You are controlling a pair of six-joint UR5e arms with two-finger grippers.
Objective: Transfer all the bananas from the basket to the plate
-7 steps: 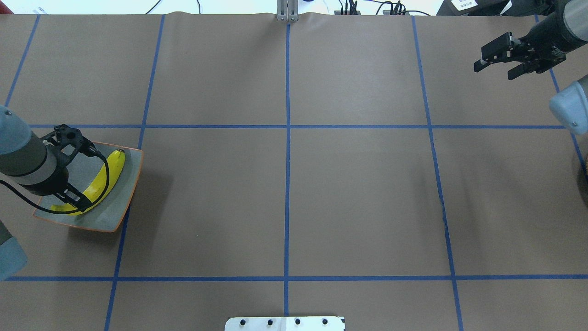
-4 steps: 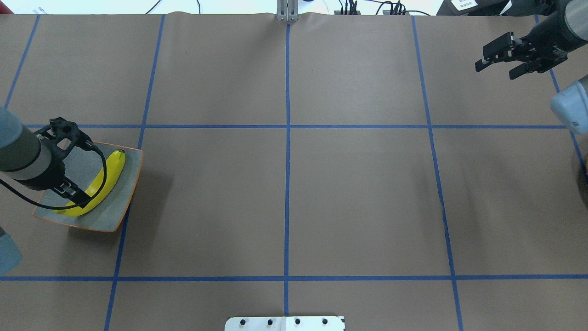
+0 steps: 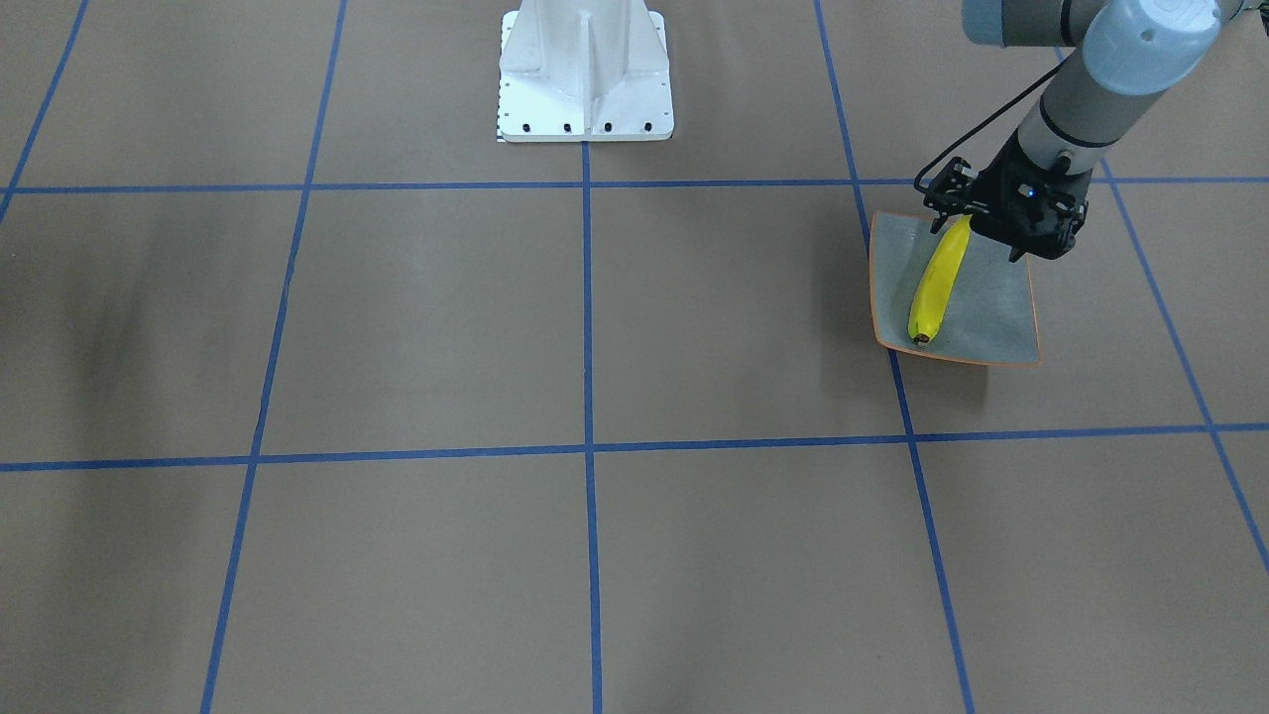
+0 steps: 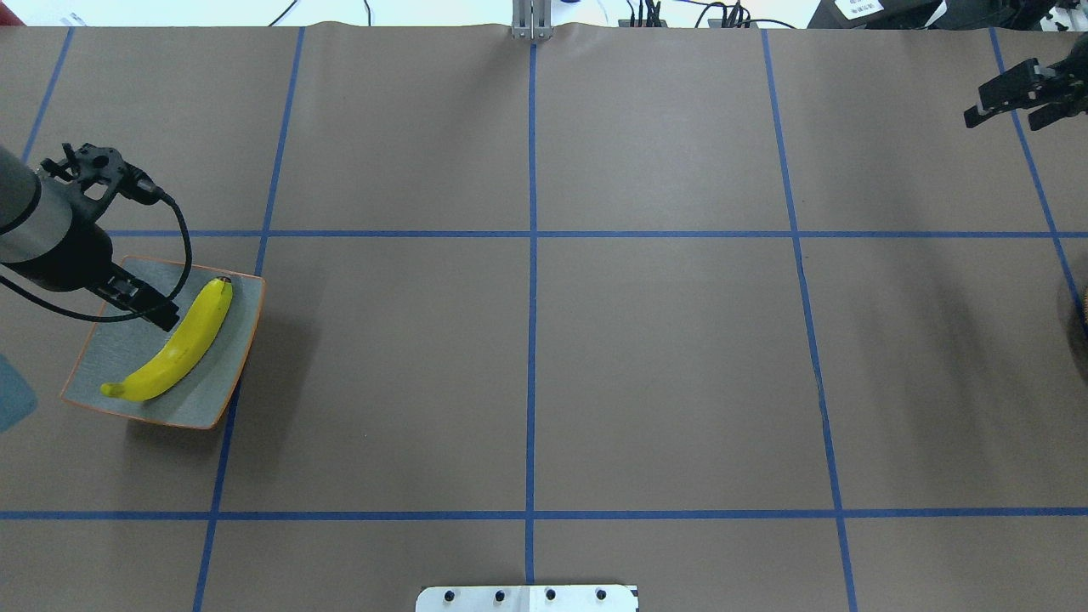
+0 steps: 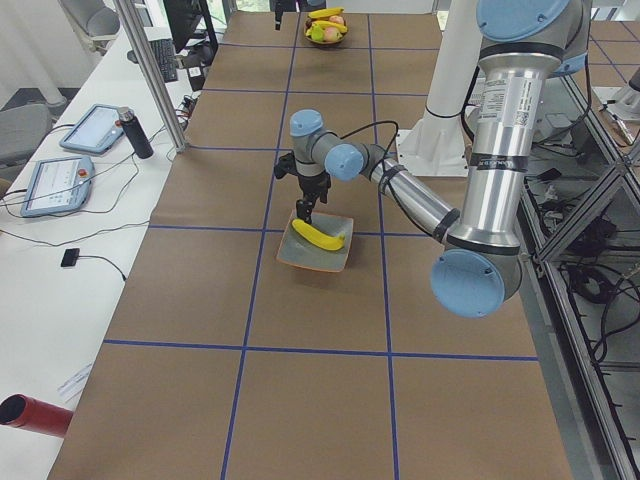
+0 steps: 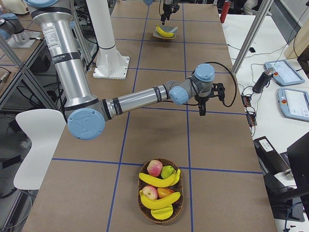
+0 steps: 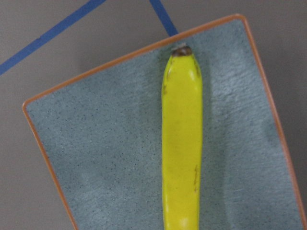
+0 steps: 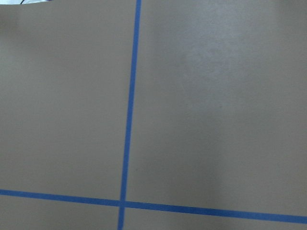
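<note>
Having been released, the banana [image 4: 174, 348] is left on the plate [image 4: 217, 384]; the left gripper [image 4: 157, 314], empty, wide open, is drawn toward 12 o'clock; three more are judged outstanding.

A brown paper table [image 4: 663, 357] gridded in blue tape carries a square grey-blue plate [image 4: 110, 353]. A round wicker basket [image 6: 181, 203] sits well apart.

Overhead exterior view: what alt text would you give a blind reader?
One yellow banana lies diagonally on a grey-blue plate at the table's left. The left gripper hovers over the plate; the right gripper hangs open at the far right.
</note>
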